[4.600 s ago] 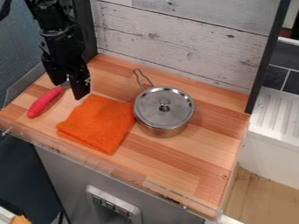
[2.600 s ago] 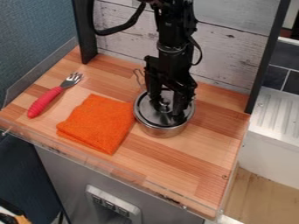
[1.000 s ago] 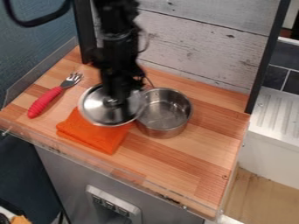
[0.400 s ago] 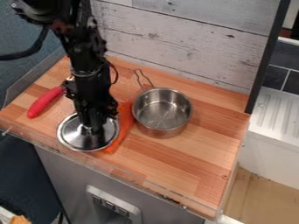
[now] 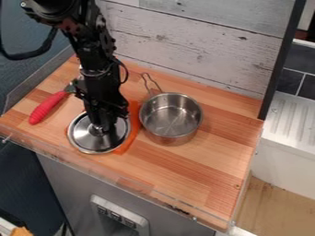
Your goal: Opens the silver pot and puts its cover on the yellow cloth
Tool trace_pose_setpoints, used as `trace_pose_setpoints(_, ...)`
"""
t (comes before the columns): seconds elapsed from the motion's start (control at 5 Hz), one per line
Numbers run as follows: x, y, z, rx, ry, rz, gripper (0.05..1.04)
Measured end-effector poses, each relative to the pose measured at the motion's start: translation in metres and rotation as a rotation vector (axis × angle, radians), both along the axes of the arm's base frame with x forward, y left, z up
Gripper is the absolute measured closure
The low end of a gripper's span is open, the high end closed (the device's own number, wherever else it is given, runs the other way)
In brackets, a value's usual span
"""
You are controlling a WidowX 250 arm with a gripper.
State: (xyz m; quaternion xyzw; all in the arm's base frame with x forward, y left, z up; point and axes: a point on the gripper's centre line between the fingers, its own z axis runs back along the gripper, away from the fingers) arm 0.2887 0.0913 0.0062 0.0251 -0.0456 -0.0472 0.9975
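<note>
The black gripper [image 5: 102, 128] is at the left-centre of the counter, shut on the knob of the round silver cover [image 5: 86, 140]. The cover is over the folded orange cloth [image 5: 133, 131], hiding most of it; whether it rests on the cloth or hangs just above, I cannot tell. To the right of the cloth stands the silver pot [image 5: 171, 117], uncovered, with its inside showing and its wire handle pointing to the back left.
A fork with a red handle [image 5: 45, 109] lies at the left, its head partly behind the arm. A transparent guard runs along the counter's [image 5: 203, 184] front edge. The pale plank wall [image 5: 197, 46] closes off the back.
The cover was lifted off the pot and carried left and forward to the cloth. Since the last earlier frame, gripper and cover have shifted slightly right and toward the back. The pot has stayed put.
</note>
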Motion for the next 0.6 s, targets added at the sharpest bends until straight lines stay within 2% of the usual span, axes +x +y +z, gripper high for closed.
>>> trace_pose_setpoints(0.2, 0.006, -0.001, 0.001, 0.003, -0.015, -0.015, 0.766)
trace_pose_setpoints(0.4, 0.004, -0.002, 0.001, 0.013, 0.004, -0.02, 0.476)
trace_pose_setpoints(0.6, 0.0, -0.001, 0.016, 0.023, 0.012, -0.037, 0.178)
